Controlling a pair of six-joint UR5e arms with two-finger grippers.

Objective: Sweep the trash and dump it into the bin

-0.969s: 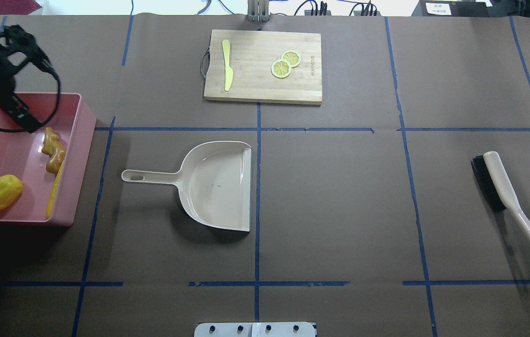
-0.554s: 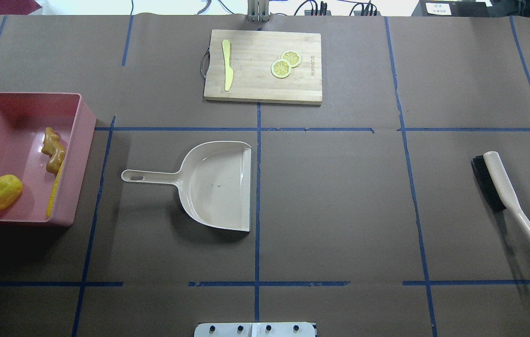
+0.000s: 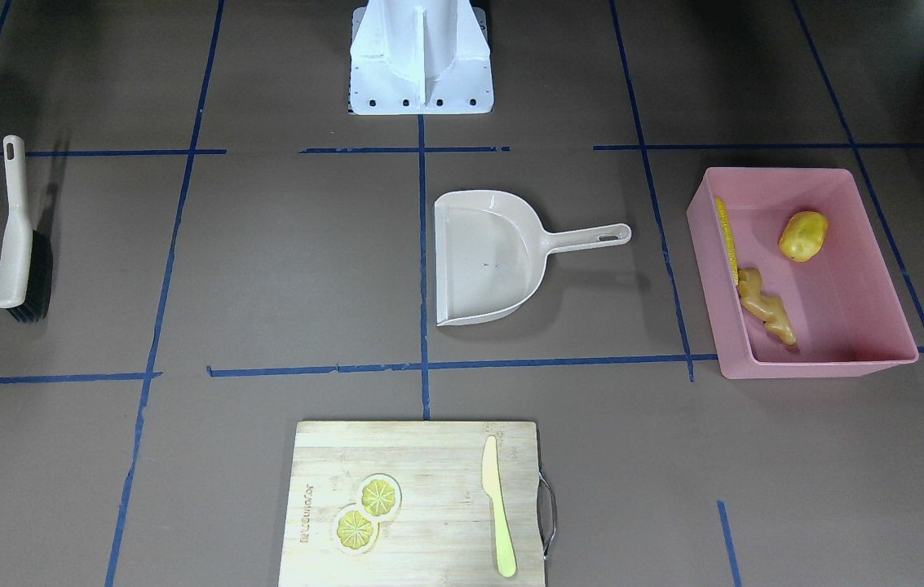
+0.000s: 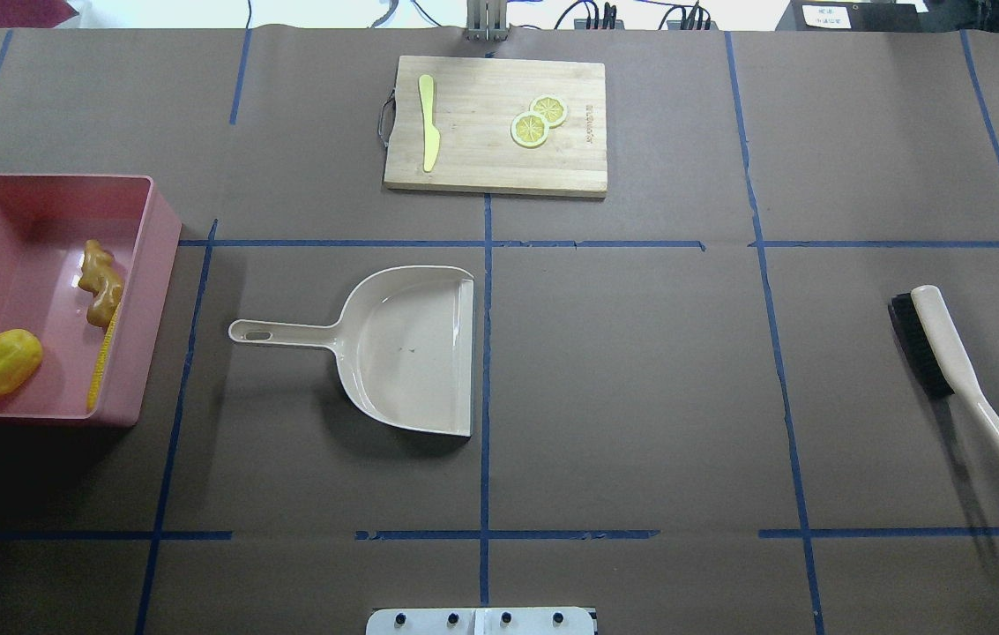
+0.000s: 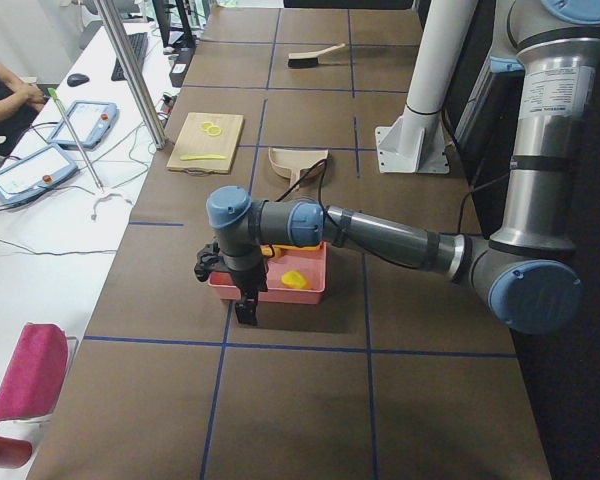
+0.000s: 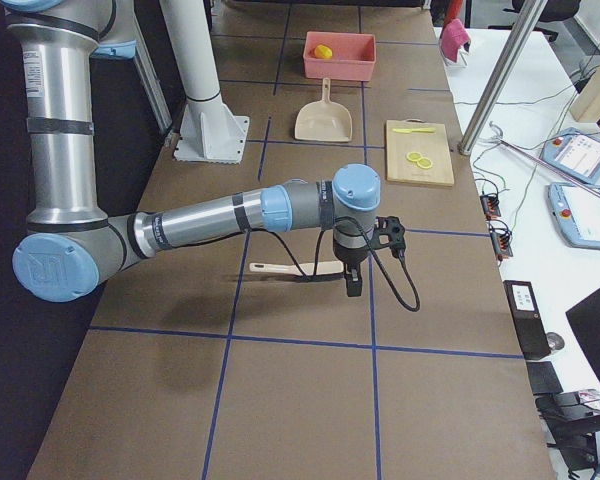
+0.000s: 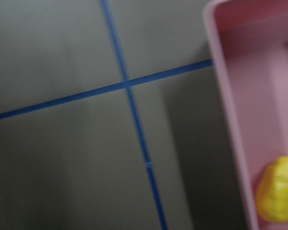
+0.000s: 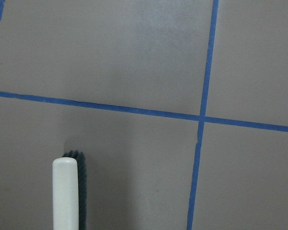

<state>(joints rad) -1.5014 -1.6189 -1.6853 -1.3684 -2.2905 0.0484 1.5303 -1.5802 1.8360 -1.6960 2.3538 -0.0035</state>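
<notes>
Just beside our left claw [image 5: 245, 308], the large pink rectangular plastic tub [image 4: 166, 265] holds a yellow corn cob [image 4: 102, 362], a smooth yellow lump [image 4: 3, 362] and a knobbly tan ginger root [image 4: 100, 284]. We cannot tell if this claw is spread.

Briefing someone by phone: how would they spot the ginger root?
Find the pink tub at the robot's left. In its half nearest the dustpan lies the ginger root: knobbly, tan, unlike the smooth yellow lump and thin corn cob.
</notes>
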